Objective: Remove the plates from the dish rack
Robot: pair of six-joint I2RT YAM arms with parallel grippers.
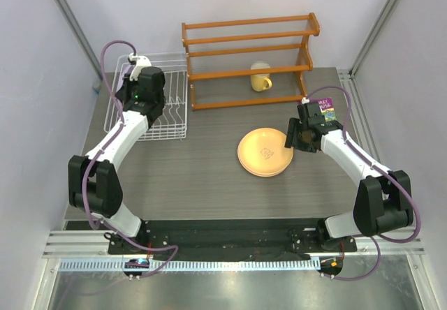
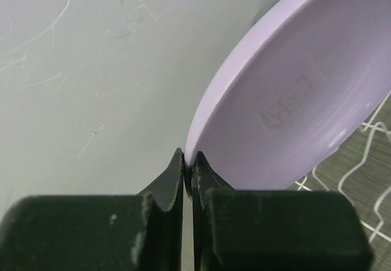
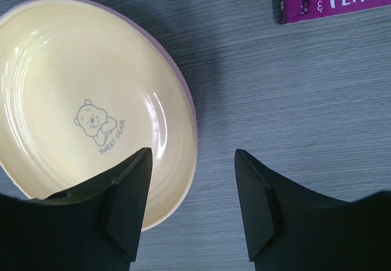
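On the left, the white wire dish rack (image 1: 174, 118) stands on the bench (image 1: 209, 181). The left arm reaches over it. In the left wrist view, the left claw (image 2: 188, 158) is squeezed tight on the edge of the light purple plate (image 2: 293, 88). The plate is tipped up on its side. Some rack wires show just below it. I cannot tell if the plate is sitting in the rack or is already lifted off it. From above, the arm hides this plate. I see no other plates in the part of the rack that shows.

In the middle, at the back, is the orange wooden shelf (image 1: 244, 102) with a yellow mug (image 1: 260, 78) in it. These are not part of the job.

More to the right, a yellow plate (image 1: 265, 151) with a little bear on it lies flat on the bench. So that one is out of the rack. A thin purple edge peeks out under it in the right wrist view, so I think it may be sitting on another plate.

The right claw (image 3: 192, 154) hangs just over the plate's right edge. It is wide apart and holds nothing.

I think most of the job is done. The light purple plate has yet to go down by the yellow one.
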